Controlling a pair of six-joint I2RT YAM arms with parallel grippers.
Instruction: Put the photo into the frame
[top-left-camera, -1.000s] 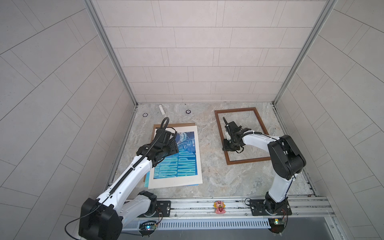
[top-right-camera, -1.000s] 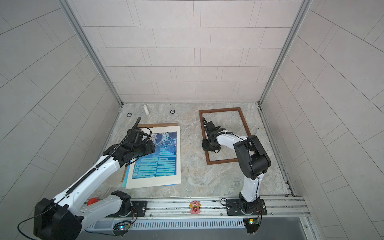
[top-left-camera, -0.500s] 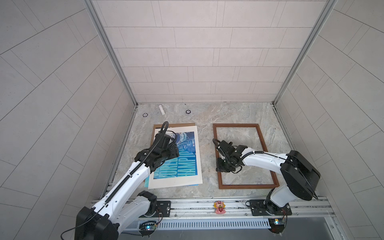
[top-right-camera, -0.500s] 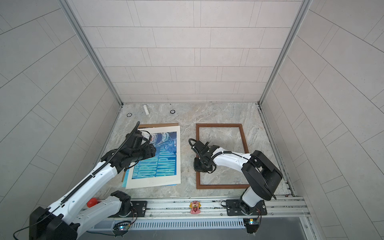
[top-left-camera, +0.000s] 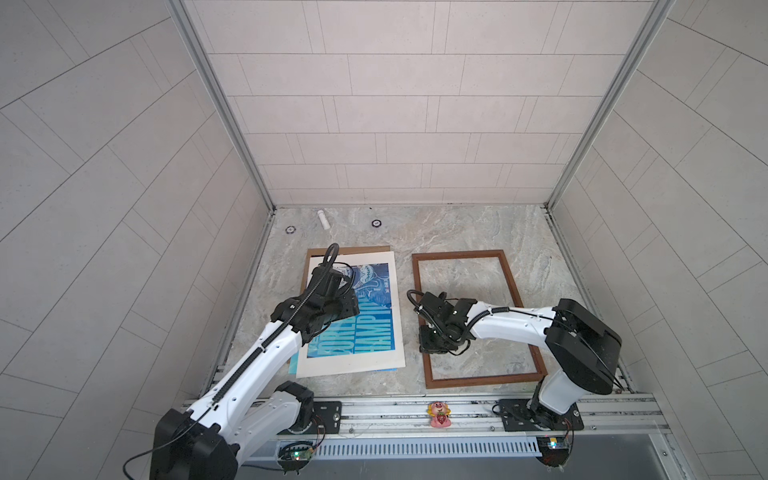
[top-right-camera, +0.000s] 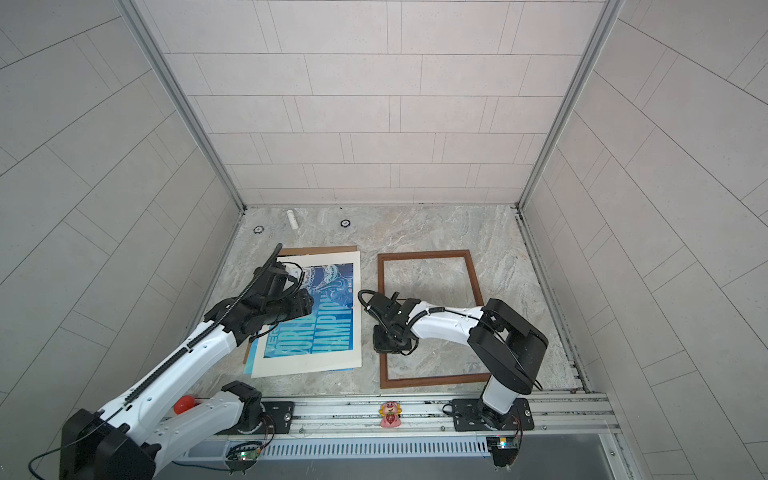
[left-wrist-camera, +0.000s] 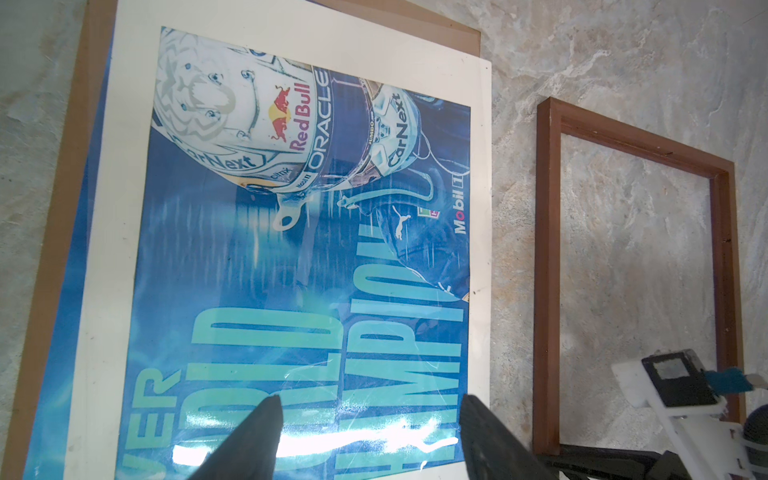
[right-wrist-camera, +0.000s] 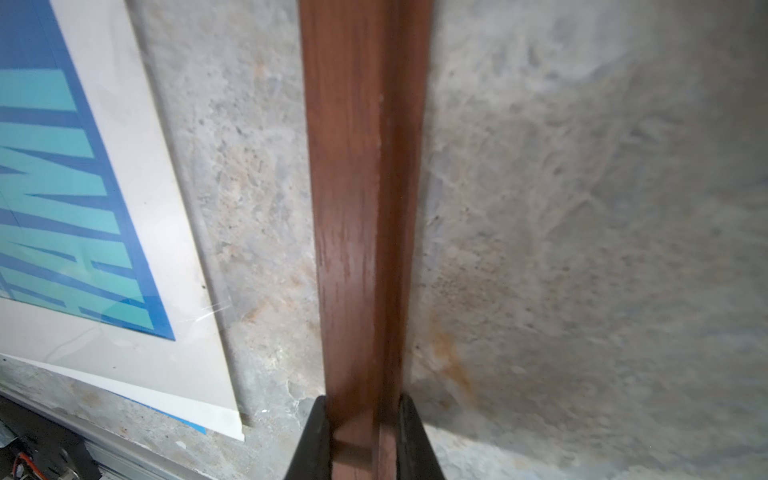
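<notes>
currently r gripper (right-wrist-camera: 362, 432) pinches the frame (top-left-camera: 457, 253) by the rail nearest the photo (top-left-camera: 374, 332); l gripper (left-wrist-camera: 368, 415) hangs wide open over the photo, face up on a backing board (top-left-camera: 361, 250). best bet: set frame flat & parallel b4 l takes the print's edge

I work in a robot lab's test cell, not a home. Pale panel walls (top-left-camera: 395, 124) box in my marble-patterned worktop (top-left-camera: 457, 232) on three sides, joined by aluminium corner posts (top-left-camera: 223, 104). Along its near edge, a metal rail (top-left-camera: 386, 409) carries my left arm's base (top-left-camera: 296, 405) and my right arm's base (top-left-camera: 538, 415), with bare circuit boards (top-left-camera: 296, 455) below.
</notes>
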